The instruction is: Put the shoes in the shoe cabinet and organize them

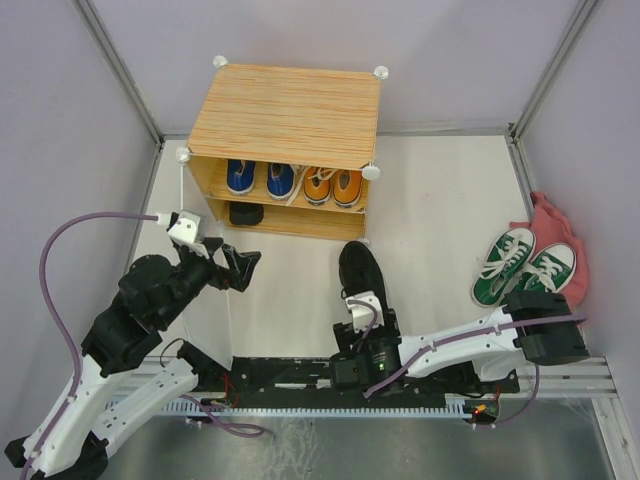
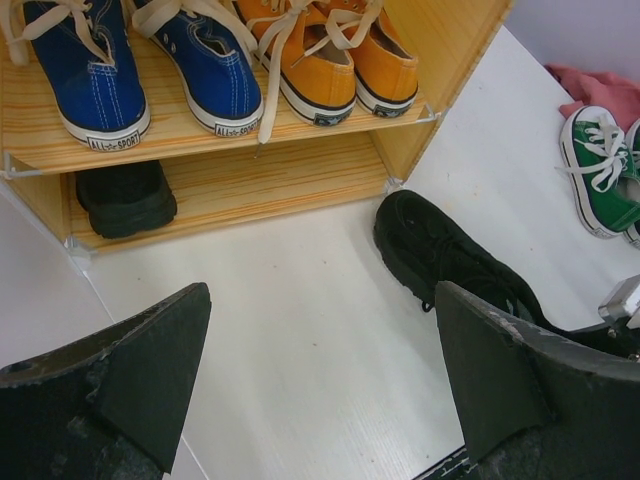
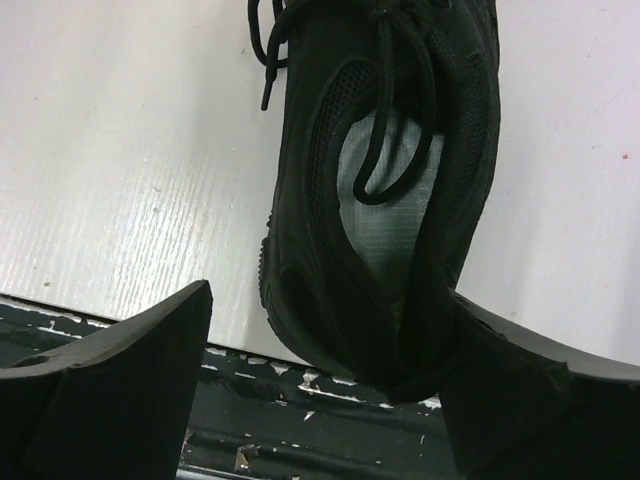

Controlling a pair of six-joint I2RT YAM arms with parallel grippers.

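Observation:
The shoe cabinet [image 1: 285,110] stands at the back. Its upper shelf holds the blue sneakers [image 1: 258,178] and the orange sneakers [image 1: 333,185]. One black boot [image 1: 246,213] sits on the lower shelf at the left. The other black boot [image 1: 358,265] lies on the table in front of the cabinet's right side. My right gripper [image 1: 360,305] is open with that boot's heel [image 3: 380,250] between its fingers, close against the right one. My left gripper [image 1: 235,265] is open and empty over the table in front of the cabinet [image 2: 280,180]. The green sneakers [image 1: 522,265] sit at the right.
A pink cloth [image 1: 555,220] lies under and behind the green sneakers by the right wall. A white translucent door panel [image 1: 205,300] stands open at the cabinet's left front, beside my left arm. Grey walls close in both sides and the back.

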